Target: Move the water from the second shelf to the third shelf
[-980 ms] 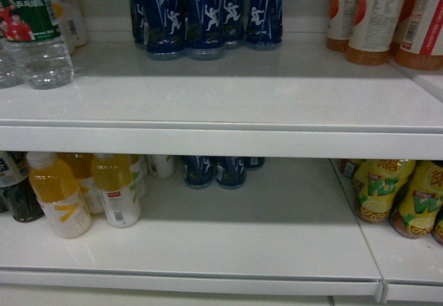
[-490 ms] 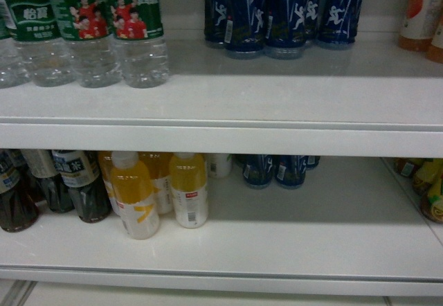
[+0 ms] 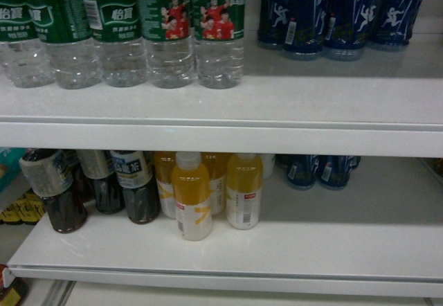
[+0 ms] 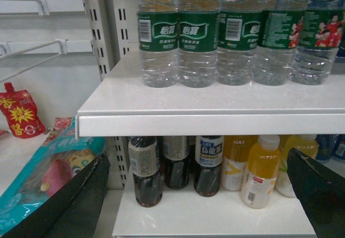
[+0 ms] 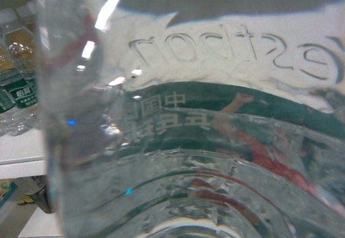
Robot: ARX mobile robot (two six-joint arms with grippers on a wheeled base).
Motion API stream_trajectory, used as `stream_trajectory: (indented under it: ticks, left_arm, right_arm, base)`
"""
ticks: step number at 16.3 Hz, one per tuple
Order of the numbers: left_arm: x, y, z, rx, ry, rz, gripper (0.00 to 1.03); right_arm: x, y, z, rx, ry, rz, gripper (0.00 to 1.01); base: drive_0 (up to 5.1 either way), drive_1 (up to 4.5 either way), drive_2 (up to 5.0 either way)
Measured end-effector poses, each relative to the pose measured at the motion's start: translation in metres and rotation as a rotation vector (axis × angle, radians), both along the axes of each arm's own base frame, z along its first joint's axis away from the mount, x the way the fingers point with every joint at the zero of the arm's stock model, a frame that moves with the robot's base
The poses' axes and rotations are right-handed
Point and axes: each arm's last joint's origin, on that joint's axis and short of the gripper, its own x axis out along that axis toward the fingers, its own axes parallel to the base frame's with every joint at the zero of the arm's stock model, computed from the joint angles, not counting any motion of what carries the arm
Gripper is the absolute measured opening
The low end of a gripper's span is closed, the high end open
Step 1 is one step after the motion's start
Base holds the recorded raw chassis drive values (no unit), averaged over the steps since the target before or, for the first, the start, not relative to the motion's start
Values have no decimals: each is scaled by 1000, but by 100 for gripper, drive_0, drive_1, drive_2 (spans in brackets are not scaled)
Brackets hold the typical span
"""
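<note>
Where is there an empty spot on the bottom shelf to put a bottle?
The lower shelf is bare at the front, right of the yellow bottles and before the blue bottles. The left is crowded with dark bottles. Above, water bottles leave only a front strip.

Water bottles [image 3: 169, 39] above tea bottles [image 3: 131, 185]

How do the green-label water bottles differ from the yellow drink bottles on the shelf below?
The water bottles hold clear colourless liquid; the yellow drink bottles hold opaque yellow liquid. The water wears dark green labels, the yellow drinks white ones. Water stands on the upper shelf, yellow drinks on the lower shelf. All stand upright.
</note>
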Motion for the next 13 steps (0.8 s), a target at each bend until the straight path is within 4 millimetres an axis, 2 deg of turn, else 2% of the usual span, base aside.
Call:
stream_trajectory:
  ticks: [13]
  left_arm:
    - [0, 0, 0, 0, -1, 0, 98]
  right_arm:
    - [0, 0, 0, 0, 0, 2, 44]
  base:
    - [-440, 209, 209]
